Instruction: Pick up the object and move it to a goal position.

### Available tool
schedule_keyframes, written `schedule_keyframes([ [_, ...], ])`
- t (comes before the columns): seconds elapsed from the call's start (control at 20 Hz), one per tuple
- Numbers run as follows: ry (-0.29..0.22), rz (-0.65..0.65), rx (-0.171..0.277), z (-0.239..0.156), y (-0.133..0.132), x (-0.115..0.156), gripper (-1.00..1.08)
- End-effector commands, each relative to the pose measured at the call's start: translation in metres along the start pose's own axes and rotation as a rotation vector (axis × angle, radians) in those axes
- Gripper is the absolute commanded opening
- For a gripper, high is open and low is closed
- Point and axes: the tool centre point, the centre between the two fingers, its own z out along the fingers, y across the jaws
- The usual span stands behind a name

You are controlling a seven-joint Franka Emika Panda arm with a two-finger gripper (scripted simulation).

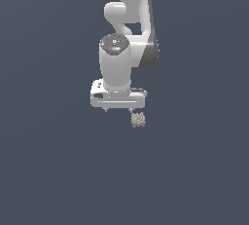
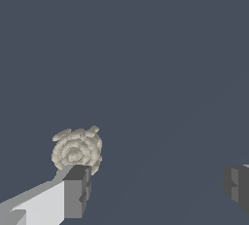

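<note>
Wrist view: pincer (image 2: 158, 187) wide, lump (image 2: 77, 151) off-centre by one finger.
Approach step, I judge; next, centre over the lump (image 1: 138, 119), descend, close.

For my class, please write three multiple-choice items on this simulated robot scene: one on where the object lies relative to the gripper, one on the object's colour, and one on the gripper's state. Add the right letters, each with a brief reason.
1. Where is the object relative to the gripper?
A. Clamped between the fingers
B. Below the gripper, under the finger on the exterior view's right
C. On top of the arm

2. What colour is the object?
A. Beige-tan
B. Bright red
C. Green

3. What state is the gripper in?
A. Shut on the object
B. Shut on nothing
C. Open

Answers: 1 B, the wrist view shows the object beside one fingertip, not in the gap. 2 A, both views show a tan, ridged lump. 3 C, the wrist view shows a wide gap between the fingers.
</note>
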Motion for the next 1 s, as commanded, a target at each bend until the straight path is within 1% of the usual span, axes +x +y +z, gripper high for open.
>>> schedule_keyframes([
  [0.0,0.000,-0.003,0.000,0.000,-0.002,0.000,1.00],
  [0.3,0.000,-0.025,-0.001,0.017,-0.020,-0.005,1.00],
  [0.7,0.002,-0.088,-0.001,0.061,-0.070,-0.023,1.00],
  [0.95,0.003,-0.112,0.001,0.077,-0.089,-0.032,1.00],
])
